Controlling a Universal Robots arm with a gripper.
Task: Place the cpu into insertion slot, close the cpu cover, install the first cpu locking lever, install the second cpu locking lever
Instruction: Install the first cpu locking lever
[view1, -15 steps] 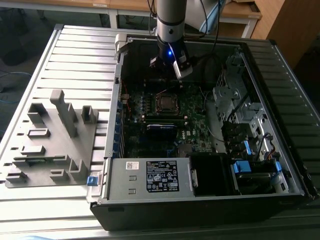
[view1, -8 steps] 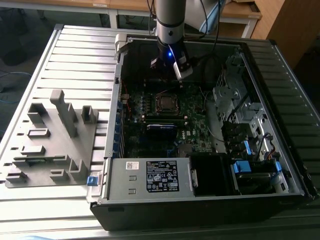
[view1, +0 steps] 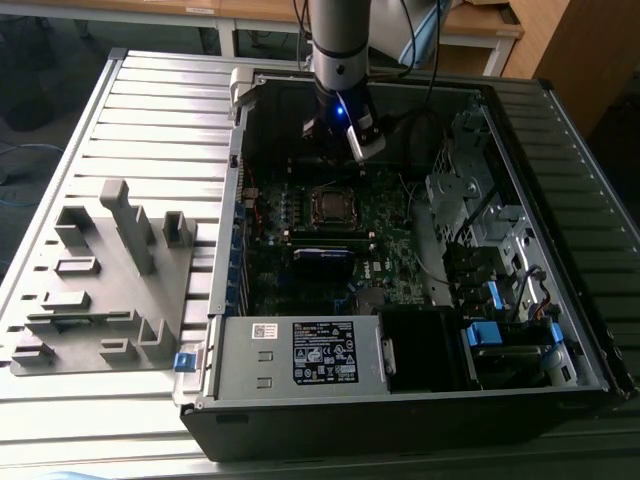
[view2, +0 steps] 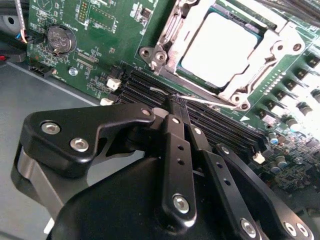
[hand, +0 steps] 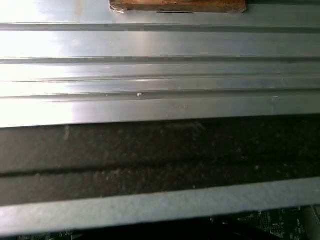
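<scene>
Fingers (view2: 172, 130) of the gripper (view2: 176, 99) are pressed together, with no gap between them. Their tips sit at a thin silver wire bar (view2: 210, 100) beside the chip's socket. This looks like one of the locking levers, but I cannot tell if the tips really pinch it or just touch it. The chip (view2: 220, 47) lies flat in the slot (view2: 252, 75), so it is already in place. The silver cover (view2: 280, 47) lies down around it like a frame, holding it still. In the exterior view the gripper (view1: 352, 140) hangs low inside the open computer case (view1: 400, 400), just above the socket on the green board (view2: 95, 45).
</scene>
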